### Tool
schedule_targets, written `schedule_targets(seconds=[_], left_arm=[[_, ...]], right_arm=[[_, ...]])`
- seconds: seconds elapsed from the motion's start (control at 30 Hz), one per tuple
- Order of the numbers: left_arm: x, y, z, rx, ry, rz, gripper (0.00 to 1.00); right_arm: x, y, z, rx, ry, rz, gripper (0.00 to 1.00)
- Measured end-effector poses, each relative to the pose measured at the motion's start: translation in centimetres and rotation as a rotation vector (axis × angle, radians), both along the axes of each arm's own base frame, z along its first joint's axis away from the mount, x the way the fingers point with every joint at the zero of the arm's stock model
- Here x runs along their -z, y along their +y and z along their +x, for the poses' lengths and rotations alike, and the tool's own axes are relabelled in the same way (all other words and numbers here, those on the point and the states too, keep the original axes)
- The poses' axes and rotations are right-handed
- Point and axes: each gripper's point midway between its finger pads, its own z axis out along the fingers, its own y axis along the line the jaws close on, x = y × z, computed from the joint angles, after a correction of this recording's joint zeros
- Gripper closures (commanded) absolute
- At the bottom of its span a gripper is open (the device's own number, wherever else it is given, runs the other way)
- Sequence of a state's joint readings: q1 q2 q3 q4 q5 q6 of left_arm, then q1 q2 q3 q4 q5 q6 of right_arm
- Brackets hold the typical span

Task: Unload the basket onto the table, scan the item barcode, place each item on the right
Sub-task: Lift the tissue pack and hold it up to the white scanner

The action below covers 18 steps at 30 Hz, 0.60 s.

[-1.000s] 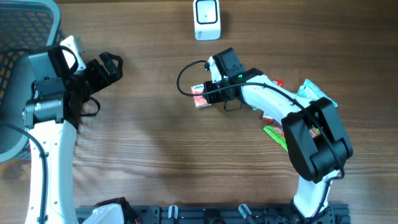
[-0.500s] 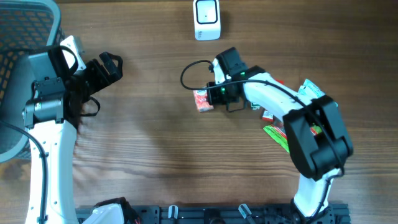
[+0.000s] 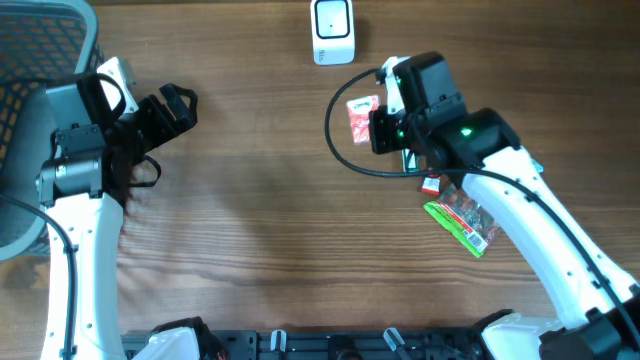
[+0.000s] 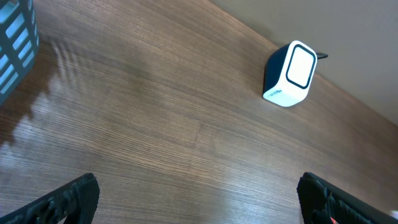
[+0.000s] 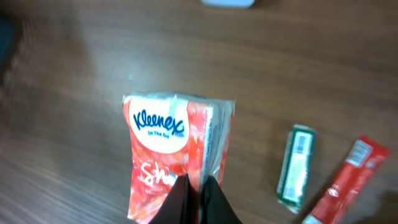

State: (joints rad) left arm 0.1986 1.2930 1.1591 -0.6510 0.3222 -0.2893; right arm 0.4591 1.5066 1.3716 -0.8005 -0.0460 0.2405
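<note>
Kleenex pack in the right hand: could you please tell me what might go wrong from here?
The right hand pinches the Kleenex pack only at one edge, so it might slip or twist. No barcode shows on the visible face, so the scanner may not read it without a turn.

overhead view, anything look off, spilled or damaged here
Nothing looks spilled or damaged. The tissue pack is pinched by one edge in the right gripper, close to the scanner, which fits the task. The green packet lies askew beside the right arm, but it seems to be only a loose item, not a fault.
</note>
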Motion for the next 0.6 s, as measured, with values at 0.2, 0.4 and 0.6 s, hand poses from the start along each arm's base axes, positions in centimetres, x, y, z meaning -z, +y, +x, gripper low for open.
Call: schedule_targets(seconds=[0.2,0.4,0.6], left_arm=[[0.0,0.0,0.0,0.0,-0.001,0.0,0.0],[0.0,0.0,0.0,0.0,0.0,0.0,0.0],[0.0,0.0,0.0,0.0,0.0,0.0,0.0]], right_arm=[[-12.3,-1.1,1.3,0.057,-0.134,-0.012,0.96],[-18.2,-1.9,4.3,0.099,-0.301,-0.074,0.96],[-12.5,-1.2,8.9,0.049,-0.272,-0.317,0.96]])
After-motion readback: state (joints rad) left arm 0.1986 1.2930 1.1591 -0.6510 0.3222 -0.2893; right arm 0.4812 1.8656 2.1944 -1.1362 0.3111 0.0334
